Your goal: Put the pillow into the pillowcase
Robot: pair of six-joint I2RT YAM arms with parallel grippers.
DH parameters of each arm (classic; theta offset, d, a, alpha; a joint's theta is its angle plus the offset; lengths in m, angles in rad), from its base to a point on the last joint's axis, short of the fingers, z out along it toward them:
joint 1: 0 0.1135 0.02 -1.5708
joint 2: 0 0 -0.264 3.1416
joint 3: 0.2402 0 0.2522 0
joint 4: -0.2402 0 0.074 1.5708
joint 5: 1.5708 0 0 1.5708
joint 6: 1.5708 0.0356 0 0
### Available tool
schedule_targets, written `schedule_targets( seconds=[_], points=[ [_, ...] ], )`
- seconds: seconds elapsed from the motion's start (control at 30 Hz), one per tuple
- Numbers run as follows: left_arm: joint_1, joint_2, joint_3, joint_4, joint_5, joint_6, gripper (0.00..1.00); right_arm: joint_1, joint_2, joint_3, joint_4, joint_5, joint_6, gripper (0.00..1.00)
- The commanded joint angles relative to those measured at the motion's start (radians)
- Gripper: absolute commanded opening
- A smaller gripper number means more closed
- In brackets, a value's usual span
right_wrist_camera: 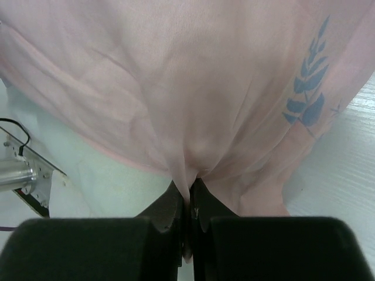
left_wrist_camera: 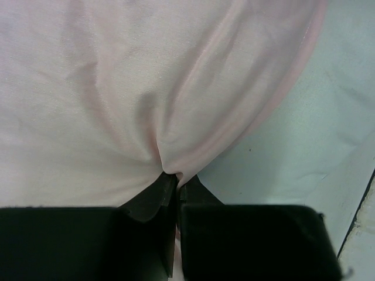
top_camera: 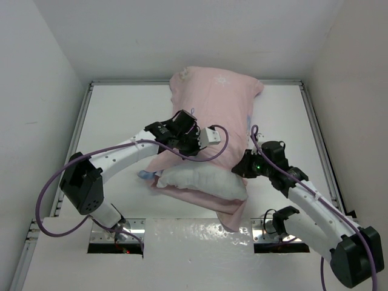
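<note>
From above, the pink case [top_camera: 212, 109] lies on the white counter [top_camera: 121, 115], running from the far middle toward the near edge. Its far part is plump and rounded. At its near end the white pillow [top_camera: 206, 180] sticks out of the opening, its bare end resting on a lower pink layer that spreads toward the arms' bases. A small blue tag [top_camera: 144, 174] shows at the pillow's left tip. The left pincer [top_camera: 182, 144] sits near the middle of the case's width, just beyond the bare pillow end. The right pincer [top_camera: 244, 166] is at the case's right edge, beside the pillow's right end. The 2 pincers stand apart along the case's opening.

In the left wrist view, the left pincer [left_wrist_camera: 176, 186] is clenched on a pinch of pink fabric: the 2 dark fingers [left_wrist_camera: 153, 199] meet and creases fan out from that spot across the case [left_wrist_camera: 105, 88]. The white pillow shows to the right of the fabric's curved edge.

In the right wrist view, the right pincer [right_wrist_camera: 188, 196] is likewise clenched, grasping a narrow fold of the case [right_wrist_camera: 176, 76], which drapes away from the fingertips. A blue leaf print [right_wrist_camera: 307, 99] shows through the fabric at the right. Counter [right_wrist_camera: 340, 170] shows at both sides, and a metal bracket [right_wrist_camera: 20, 175] with a black cable [right_wrist_camera: 14, 127] sits at the left edge.
</note>
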Motion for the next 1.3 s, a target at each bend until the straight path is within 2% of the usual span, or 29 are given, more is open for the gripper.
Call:
schedule_targets(
  seconds=[0.0,0.53,0.83,0.93,1.2,1.27],
  points=[
    [-0.008,-0.029,-0.036,0.008,0.019,-0.025,0.00,-0.002,-0.012,0.008,-0.022,0.022,0.000,0.01],
    [-0.008,-0.034,-0.007,-0.036,-0.021,0.041,0.00,-0.002,-0.014,0.036,-0.094,0.047,-0.027,0.00],
    [-0.008,-0.035,0.016,-0.064,-0.057,0.074,0.00,-0.001,0.028,0.108,-0.139,0.134,-0.059,0.00],
    [-0.008,-0.049,0.007,-0.055,-0.066,0.067,0.00,-0.001,0.128,0.195,-0.133,0.139,-0.093,0.00],
    [-0.008,-0.121,0.080,-0.082,-0.081,0.018,0.00,-0.002,0.478,0.685,-0.166,0.055,-0.181,0.00],
    [-0.008,-0.152,0.090,-0.101,-0.084,-0.005,0.00,-0.002,0.578,0.764,-0.168,0.027,-0.187,0.00]
  ],
)
